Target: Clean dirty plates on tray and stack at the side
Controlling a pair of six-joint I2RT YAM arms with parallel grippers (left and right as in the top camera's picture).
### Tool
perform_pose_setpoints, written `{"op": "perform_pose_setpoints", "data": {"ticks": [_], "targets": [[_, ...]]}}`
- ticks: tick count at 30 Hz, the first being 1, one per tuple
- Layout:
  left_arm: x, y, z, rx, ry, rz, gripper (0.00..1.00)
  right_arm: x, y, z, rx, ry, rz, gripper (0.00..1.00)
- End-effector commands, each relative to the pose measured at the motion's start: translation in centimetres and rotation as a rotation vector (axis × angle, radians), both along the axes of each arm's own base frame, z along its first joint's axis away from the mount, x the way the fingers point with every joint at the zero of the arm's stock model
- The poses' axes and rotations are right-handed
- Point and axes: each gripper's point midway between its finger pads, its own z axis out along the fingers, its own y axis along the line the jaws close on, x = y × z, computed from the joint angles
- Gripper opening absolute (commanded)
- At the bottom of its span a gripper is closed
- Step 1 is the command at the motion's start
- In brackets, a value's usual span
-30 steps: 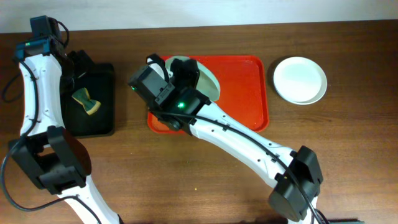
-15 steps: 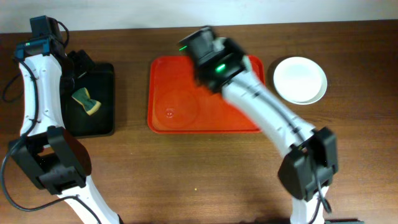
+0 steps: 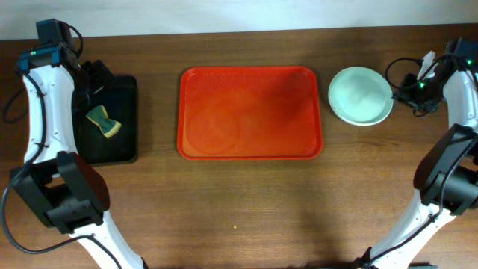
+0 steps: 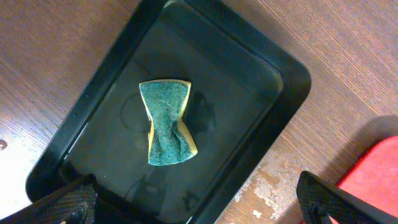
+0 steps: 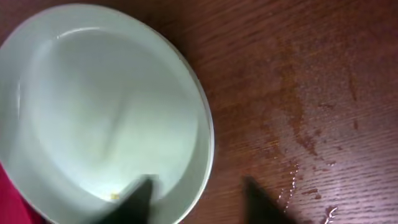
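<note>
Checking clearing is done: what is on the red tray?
No plate lies on the red tray; only a faint ring mark shows. A mint plate sits beside it; anything beneath that plate is hidden.

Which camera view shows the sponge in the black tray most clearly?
The left wrist view: the sponge lies close and sharp, green face up, in the black tray. The overhead view shows it only small. The right wrist view does not show it.

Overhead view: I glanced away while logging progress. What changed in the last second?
The right gripper carried a mint plate from the red tray rightward onto the white plate beside it, let go and drew back. Left arm, sponge and black tray stayed put.
</note>
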Motion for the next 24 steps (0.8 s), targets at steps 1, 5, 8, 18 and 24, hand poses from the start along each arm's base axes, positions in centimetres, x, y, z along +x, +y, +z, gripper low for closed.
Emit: {"op": "perform_pose_setpoints", "data": {"ticks": [1, 5, 8, 18, 24], "targets": [[0.0, 0.2, 0.9, 0.006, -0.020, -0.004, 0.99, -0.5, 1.0, -1.2, 0.010, 0.049, 0.016, 0.99], [0.0, 0.2, 0.9, 0.006, -0.020, -0.004, 0.99, -4.7, 4.5, 5.6, 0.108, 0.077, 0.019, 0.99], [0.0, 0.2, 0.9, 0.006, -0.020, -0.004, 0.99, -7.9, 8.3, 10.9, 0.088, 0.057, 0.106, 0.99], [0.0, 0.2, 0.9, 0.006, -0.020, -0.004, 0.99, -22.2, 21.2, 14.2, -0.018, -0.198, 0.443, 0.99], [0.0, 0.2, 0.9, 0.006, -0.020, -0.004, 0.99, -21.4, 21.3, 11.7, 0.027, -0.083, 0.445, 0.99]]}}
